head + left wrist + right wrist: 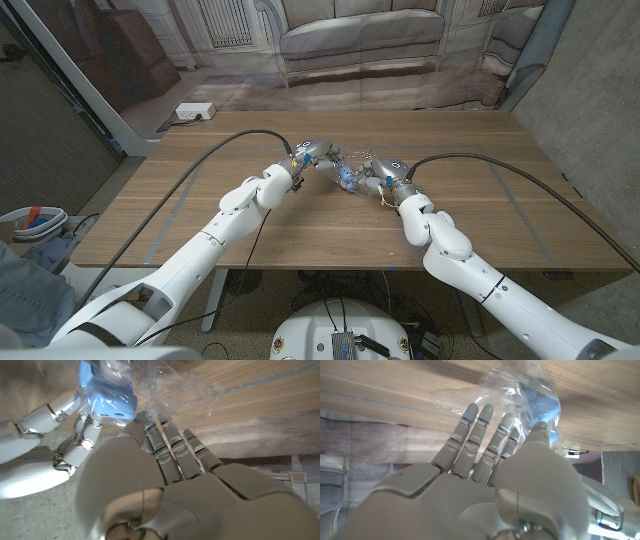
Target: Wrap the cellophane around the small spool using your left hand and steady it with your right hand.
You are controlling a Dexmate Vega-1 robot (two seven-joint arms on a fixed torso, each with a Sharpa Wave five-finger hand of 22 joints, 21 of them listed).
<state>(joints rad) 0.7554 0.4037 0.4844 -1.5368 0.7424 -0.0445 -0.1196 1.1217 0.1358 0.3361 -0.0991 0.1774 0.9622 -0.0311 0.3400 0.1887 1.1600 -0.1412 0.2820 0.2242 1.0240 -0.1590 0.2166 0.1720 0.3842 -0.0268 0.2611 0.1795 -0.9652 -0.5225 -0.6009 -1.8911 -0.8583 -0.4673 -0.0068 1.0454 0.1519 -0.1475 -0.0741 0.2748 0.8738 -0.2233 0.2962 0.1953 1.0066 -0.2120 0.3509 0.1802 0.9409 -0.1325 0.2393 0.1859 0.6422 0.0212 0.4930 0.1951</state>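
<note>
head view: both hands' fingers pinch cellophane over spool mid-table, far from edges.

**A staged test room, not a real home**

I stand at a wooden desk in front of a printed backdrop picturing a sofa and panelled walls. A power strip lies at the desk's back left corner, cables cross my desk: a lab setup.

Wooden table; blue spool in clear cellophane near its middle, between both hands
</note>
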